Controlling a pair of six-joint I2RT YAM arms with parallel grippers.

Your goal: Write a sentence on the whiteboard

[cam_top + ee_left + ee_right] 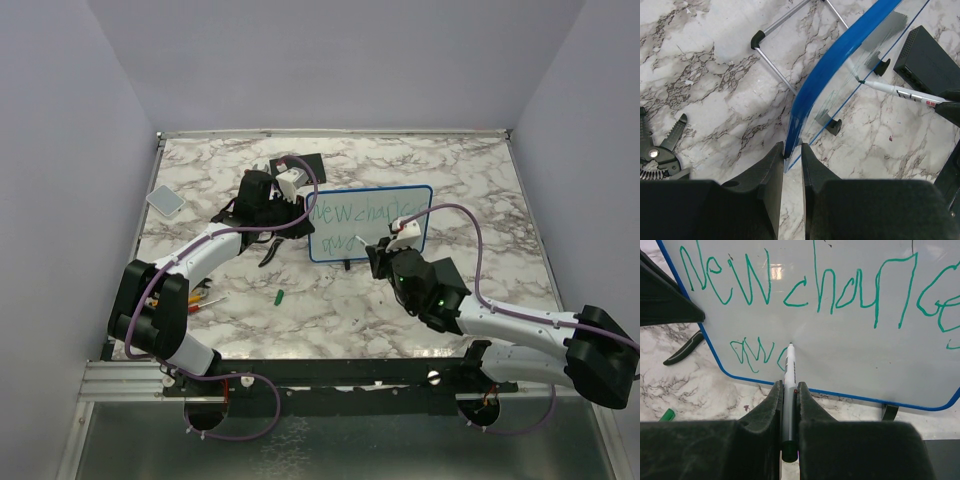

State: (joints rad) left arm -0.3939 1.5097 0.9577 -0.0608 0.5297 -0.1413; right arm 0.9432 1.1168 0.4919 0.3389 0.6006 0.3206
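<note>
Two wrist views alone show left end effector (791,149) pinching whiteboard (827,75), right end effector (789,386) pinching marker (789,365).

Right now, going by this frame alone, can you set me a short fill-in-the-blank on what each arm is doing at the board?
1. The left gripper is shut on the whiteboard's ____ rim.
2. The right gripper is shut on a ____, whose tip touches the board.
3. The sentence is written in ____ ink.
4. So far it runs over ____ lines.

Missing words: blue; marker; green; two.
</note>
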